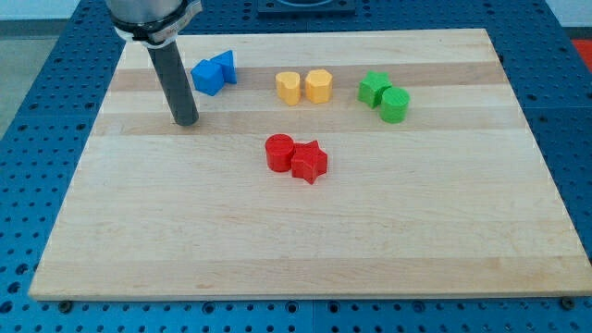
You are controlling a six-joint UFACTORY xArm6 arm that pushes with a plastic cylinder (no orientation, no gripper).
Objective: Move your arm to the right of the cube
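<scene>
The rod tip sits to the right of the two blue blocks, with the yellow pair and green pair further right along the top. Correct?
Not quite. The camera view shows my tip to the left of the blue blocks, slightly below them. The yellow pair and green pair do lie further right.

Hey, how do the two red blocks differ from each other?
The red cylinder is round with a flat circular top; the red star has points. The cylinder lies toward the view's left, the star toward the view's right and slightly lower. They share colour, touch each other, and both lie far from my tip.
</scene>
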